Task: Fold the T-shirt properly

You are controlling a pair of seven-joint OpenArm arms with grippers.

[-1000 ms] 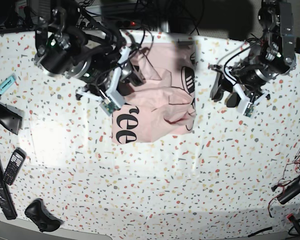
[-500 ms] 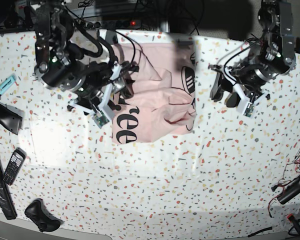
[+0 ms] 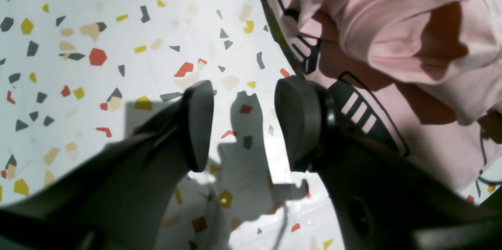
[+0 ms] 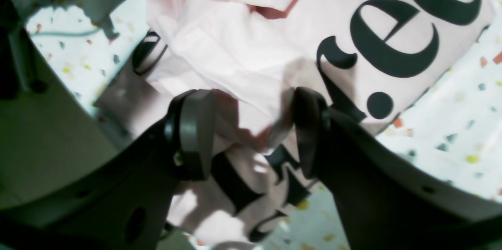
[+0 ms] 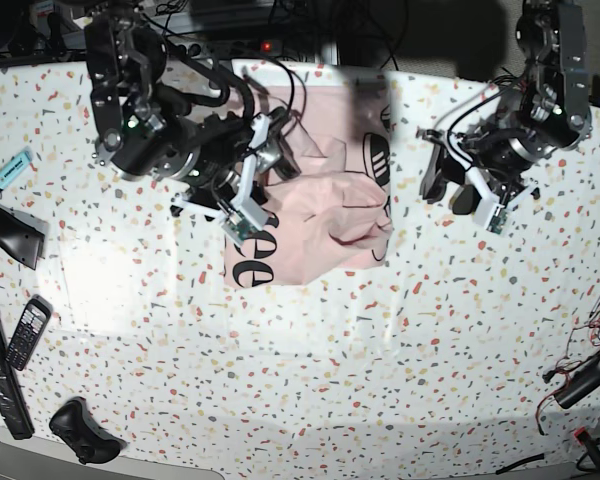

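T-shirt point(image 5: 325, 205): pale pink, crumpled in a loose heap at the far middle of the worktop point(image 5: 310, 370); black lettering "ee" faces up on its near left corner, striped black print on its right part.

Right claw point(image 4: 251, 132): above the shirt's left part, jaws spread, nothing gripped; cloth and lettering lie beneath the gap.

Left claw point(image 3: 243, 124): just off the shirt's right edge, jaws spread, empty; bare worktop shows between them, one pad beside the striped print.

Worktop: white, speckled terrazzo pattern.

Left edge: blue marker point(image 5: 10, 170), phone point(image 5: 26, 333), black controller point(image 5: 80, 430).

Right edge: cables point(image 5: 590, 370).
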